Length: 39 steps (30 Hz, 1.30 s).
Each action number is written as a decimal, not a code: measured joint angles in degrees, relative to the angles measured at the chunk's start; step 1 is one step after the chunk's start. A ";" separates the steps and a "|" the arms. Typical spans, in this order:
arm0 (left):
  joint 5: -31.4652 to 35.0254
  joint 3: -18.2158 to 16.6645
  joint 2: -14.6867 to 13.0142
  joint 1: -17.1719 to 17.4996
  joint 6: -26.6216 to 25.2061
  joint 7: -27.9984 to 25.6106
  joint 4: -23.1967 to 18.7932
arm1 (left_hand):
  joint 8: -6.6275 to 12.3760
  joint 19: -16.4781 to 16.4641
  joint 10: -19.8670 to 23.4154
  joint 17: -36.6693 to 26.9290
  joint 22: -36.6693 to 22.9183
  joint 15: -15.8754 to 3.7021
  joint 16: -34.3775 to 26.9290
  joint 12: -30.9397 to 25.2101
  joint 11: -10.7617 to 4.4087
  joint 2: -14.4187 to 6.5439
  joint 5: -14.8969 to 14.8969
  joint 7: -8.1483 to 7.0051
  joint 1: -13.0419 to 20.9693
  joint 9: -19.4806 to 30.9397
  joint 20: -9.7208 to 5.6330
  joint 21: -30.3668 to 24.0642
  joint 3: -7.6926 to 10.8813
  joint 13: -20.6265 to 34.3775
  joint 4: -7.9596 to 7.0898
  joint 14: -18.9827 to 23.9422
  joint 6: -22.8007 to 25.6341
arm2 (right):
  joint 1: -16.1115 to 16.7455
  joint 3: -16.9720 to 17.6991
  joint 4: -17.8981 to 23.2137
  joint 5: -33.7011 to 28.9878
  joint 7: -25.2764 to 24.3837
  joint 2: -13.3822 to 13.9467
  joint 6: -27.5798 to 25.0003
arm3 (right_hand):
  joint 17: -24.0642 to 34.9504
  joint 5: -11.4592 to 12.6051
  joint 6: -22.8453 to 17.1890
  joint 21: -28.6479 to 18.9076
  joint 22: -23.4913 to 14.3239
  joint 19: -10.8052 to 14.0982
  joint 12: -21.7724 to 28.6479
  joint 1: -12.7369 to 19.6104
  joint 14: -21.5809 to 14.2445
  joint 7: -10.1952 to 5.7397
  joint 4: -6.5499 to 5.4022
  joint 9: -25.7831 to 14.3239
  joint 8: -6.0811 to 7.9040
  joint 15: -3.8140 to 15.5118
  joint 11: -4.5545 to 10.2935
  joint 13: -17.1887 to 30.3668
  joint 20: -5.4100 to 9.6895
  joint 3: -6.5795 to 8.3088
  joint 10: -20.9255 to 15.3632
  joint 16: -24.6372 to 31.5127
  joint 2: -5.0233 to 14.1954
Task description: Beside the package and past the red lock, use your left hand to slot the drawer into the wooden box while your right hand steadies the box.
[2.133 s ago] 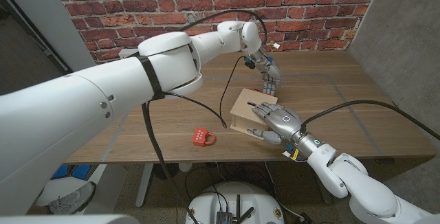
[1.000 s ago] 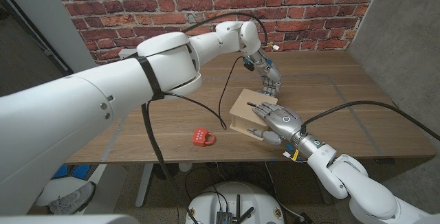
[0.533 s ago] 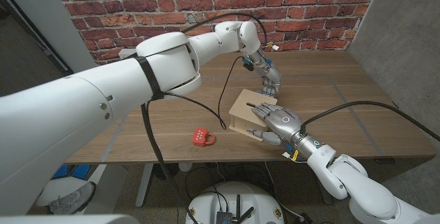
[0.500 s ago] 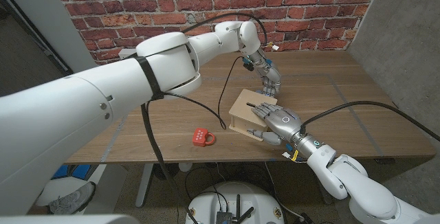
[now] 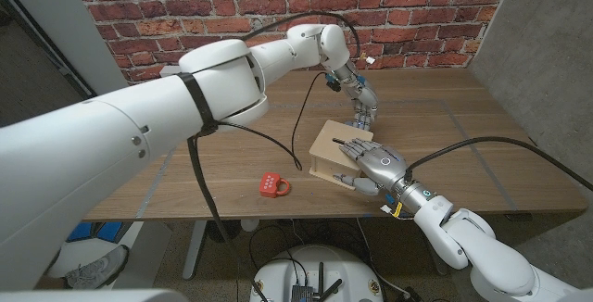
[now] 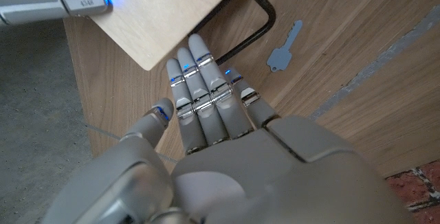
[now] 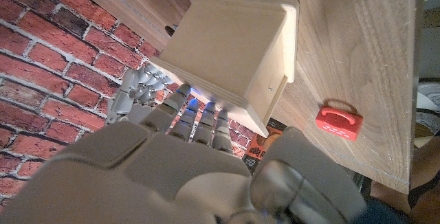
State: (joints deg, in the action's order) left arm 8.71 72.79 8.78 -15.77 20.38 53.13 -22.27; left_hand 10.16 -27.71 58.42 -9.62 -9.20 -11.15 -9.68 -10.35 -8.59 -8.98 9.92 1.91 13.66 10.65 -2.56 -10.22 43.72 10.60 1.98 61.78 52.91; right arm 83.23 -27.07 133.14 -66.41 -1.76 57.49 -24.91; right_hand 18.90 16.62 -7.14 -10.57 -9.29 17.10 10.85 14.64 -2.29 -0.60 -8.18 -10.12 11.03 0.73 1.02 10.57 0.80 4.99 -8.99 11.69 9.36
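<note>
The pale wooden box [image 5: 332,147] stands near the table's front edge, and its end panel [image 7: 285,42] looks flush with the sides. My right hand [image 5: 372,161] lies over the box top, fingers spread, thumb against the near face. My left hand [image 5: 364,107] hangs at the box's far side, holding nothing. Its straight fingers [image 6: 199,80] point down at the box's corner [image 6: 155,25]. The red lock [image 5: 273,185] lies on the table to the left of the box and also shows beyond the box [image 7: 338,119].
A black handle sticks out from the box's far side, and a small blue-grey key [image 6: 282,51] lies beside it. An orange package [image 7: 265,145] stands past the box. The brick wall [image 5: 417,15] backs the table, whose front edge [image 5: 232,211] runs close to the lock.
My left forearm has swung slightly up and to the left, while its hand stays at the box's far side. The right hand, box and lock have not moved.
</note>
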 measured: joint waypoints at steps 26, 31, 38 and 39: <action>1.99 -2.86 -5.68 1.26 -1.36 -1.73 -9.73 | 0.00 1.24 -3.60 0.29 0.00 1.74 0.03 0.00 -0.30 0.75 0.00 -0.64 -0.75 0.00 -0.02 0.00 1.26 -0.01 1.27 -3.16 -3.33 | 1.45 2.99 1.16 2.76 -4.05 0.05 -0.45 | 0.00 0.00 0.00 -0.42 -0.04 0.30 0.00 0.00 0.00 0.00 0.00 -0.02 0.00 0.00 0.00 0.00 -0.29 0.00 0.00 0.00 0.00; 2.65 -3.69 -8.22 2.21 -3.95 -2.79 -14.48 | 0.00 1.72 -5.59 0.29 0.00 2.09 0.03 0.00 -0.37 0.92 0.00 -0.89 -0.92 0.00 -0.12 0.00 1.67 -0.01 1.67 -4.50 -4.56 | 1.76 4.31 1.36 4.41 -4.80 0.11 -0.45 | 0.00 0.00 0.00 -0.42 -0.04 0.30 0.00 0.00 0.00 0.00 0.00 -0.02 0.00 0.00 0.00 0.01 -0.29 0.00 0.00 0.00 0.00; 3.40 -5.19 -12.08 3.90 -8.18 -4.68 -21.65 | 0.01 2.24 -7.64 0.29 0.00 3.06 0.03 0.44 -0.08 1.51 0.00 -1.18 -1.51 0.00 -0.03 0.00 2.12 -0.22 2.48 -6.54 -5.88 | 2.46 6.44 1.51 7.01 -6.35 0.31 -0.51 | 0.00 0.00 0.00 -0.42 -0.04 0.30 0.00 0.00 0.00 0.00 0.00 -0.02 0.00 0.00 0.00 0.01 -0.29 0.00 0.00 0.00 0.00; 3.52 -5.48 -12.79 4.24 -9.07 -5.11 -23.03 | 0.01 2.24 -7.93 0.29 0.00 3.08 0.03 0.44 -0.11 1.51 0.00 -1.08 -1.51 0.00 -0.03 0.00 2.12 -0.22 2.47 -6.95 -6.00 | 2.58 6.78 1.51 7.34 -6.58 0.32 -0.53 | 0.00 0.00 0.00 -0.42 -0.04 0.30 0.00 0.00 0.00 0.00 0.00 -0.02 0.00 0.00 0.00 0.01 -0.29 0.00 0.00 0.00 0.00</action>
State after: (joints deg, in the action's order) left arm 12.22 67.31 -4.01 -11.52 11.30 48.02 -45.29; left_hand 10.17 -25.47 50.49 -9.33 -9.20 -8.07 -9.65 -9.91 -8.70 -7.47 9.92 0.83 12.15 10.65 -2.58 -10.21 45.84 10.38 4.45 54.82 46.91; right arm 85.81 -20.29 134.66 -59.07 -8.34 57.81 -25.43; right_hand 18.90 16.62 -7.14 -10.99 -9.33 17.40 10.85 14.64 -2.29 -0.60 -8.18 -10.14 11.03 0.73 1.02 10.58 0.51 4.99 -8.99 11.69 9.36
